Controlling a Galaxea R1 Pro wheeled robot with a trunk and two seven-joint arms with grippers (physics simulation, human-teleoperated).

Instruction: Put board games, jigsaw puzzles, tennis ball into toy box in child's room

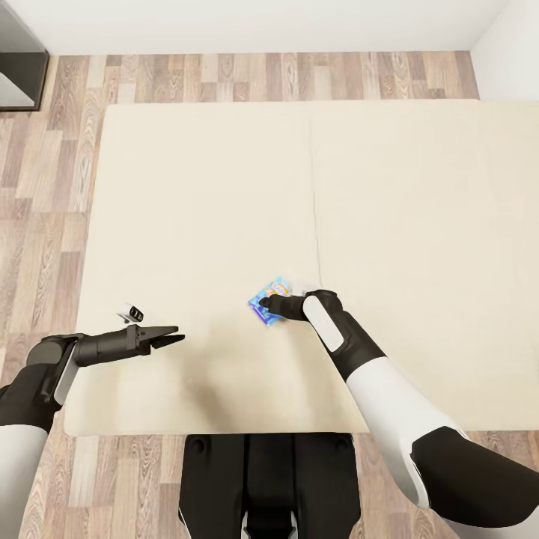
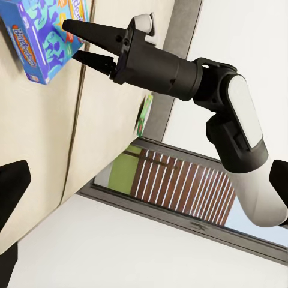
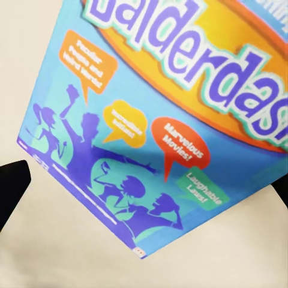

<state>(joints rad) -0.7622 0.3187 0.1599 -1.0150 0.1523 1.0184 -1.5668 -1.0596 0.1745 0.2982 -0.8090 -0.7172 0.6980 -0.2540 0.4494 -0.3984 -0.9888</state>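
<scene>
Blue board game [image 1: 269, 298] with orange and purple lettering, cream bed [image 1: 224, 224], seemingly plain

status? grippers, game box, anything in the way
Right gripper open at the blue game box, not gripping yet. Left gripper open, empty, over the bed. Box flat on bed. Nothing around it.
</scene>
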